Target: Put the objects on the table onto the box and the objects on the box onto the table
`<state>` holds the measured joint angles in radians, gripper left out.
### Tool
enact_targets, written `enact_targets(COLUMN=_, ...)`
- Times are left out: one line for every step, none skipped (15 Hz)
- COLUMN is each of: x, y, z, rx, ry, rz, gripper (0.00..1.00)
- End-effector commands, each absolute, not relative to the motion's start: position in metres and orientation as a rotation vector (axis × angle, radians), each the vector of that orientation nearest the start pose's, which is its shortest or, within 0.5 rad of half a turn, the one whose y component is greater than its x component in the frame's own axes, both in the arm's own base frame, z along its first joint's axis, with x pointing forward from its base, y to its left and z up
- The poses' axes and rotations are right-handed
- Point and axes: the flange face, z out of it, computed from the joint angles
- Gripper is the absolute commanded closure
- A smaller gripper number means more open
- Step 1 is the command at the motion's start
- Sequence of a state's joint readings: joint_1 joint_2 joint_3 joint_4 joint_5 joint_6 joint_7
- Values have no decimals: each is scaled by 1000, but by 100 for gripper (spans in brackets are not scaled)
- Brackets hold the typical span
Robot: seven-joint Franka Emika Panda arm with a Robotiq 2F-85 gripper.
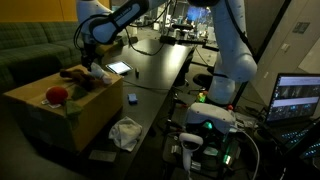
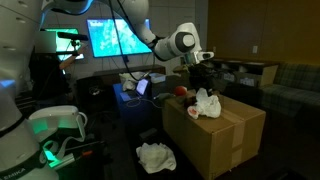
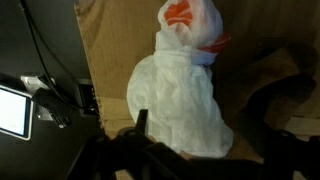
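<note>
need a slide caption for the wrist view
White bag with orange at its top on the cardboard box, dark jaws in the foreground

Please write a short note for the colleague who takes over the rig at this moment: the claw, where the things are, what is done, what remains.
Claw: looks open and holds nothing; it hovers over the white bag.
On the cardboard box: the white bag and a red object.
On the table: a small blue object and a flat lit device.
Done: no finished swap can be seen.
Left: move the bag and the red object to the table, and the table's things onto the box.
</note>
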<state>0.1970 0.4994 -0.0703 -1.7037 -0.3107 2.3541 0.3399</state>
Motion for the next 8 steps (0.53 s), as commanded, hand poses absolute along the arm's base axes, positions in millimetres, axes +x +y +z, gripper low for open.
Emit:
enact_targets(x=679, y=99, z=352, rx=-3328, ry=-28, rz=-469, gripper=0)
enact_targets(x=678, y=102, z=358, rx=-3319, ry=-48, rz=-488, gripper=0)
enact_targets(x=678, y=107, z=362, rx=-3310, ry=-78, rz=-521, gripper=0)
enact_targets(x=678, y=114, z=365, rx=-3299, ry=-108, rz=-550, gripper=0)
enact_targets(x=679, y=119, z=368, rx=-3289, ry=-124, rz=-572, gripper=0)
enact_targets(x=680, y=127, z=369, rx=-3279, ry=-158, rz=-592, gripper=0)
enact_targets(x=680, y=132, z=371, rx=-3269, ry=-178, rz=-603, gripper=0)
enact_targets(x=681, y=141, z=367, rx=-3263, ry=-203, rz=-612, gripper=0)
